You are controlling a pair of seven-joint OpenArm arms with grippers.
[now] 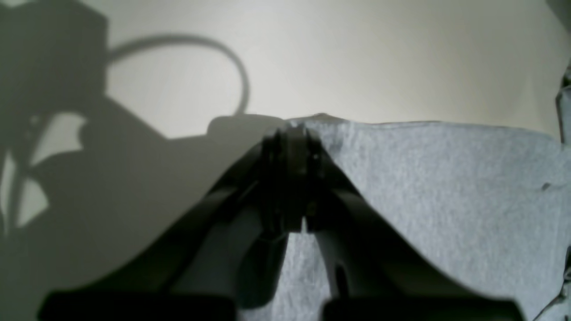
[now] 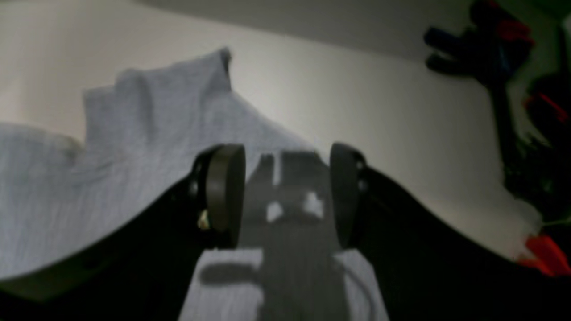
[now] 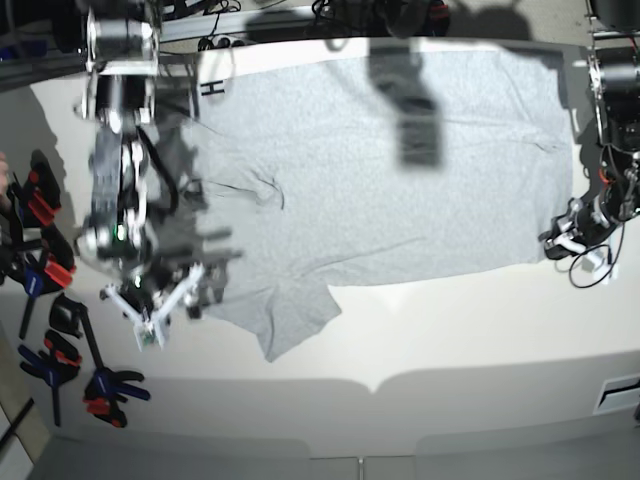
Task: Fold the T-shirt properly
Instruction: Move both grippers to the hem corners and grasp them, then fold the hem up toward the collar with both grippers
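The light grey T-shirt [image 3: 400, 180] lies spread across the white table [image 3: 450, 330], plain side up, with one sleeve [image 3: 295, 320] pointing toward the front edge. My left gripper [image 3: 553, 245] is at the shirt's right front corner. In the left wrist view its jaws [image 1: 292, 138] are shut on the edge of the T-shirt [image 1: 446, 187]. My right gripper [image 3: 150, 315] hovers at the shirt's left side. In the right wrist view its pads [image 2: 225, 196] stand wide apart, the right gripper [image 2: 285, 196] open over the T-shirt [image 2: 147, 133] and holding nothing.
Several black clamps with red and blue handles [image 3: 45, 270] lie along the table's left edge, also seen as clamps [image 2: 490, 49] in the right wrist view. A cable [image 3: 592, 272] loops beside the left arm. Gear and wires crowd the back edge [image 3: 330, 12].
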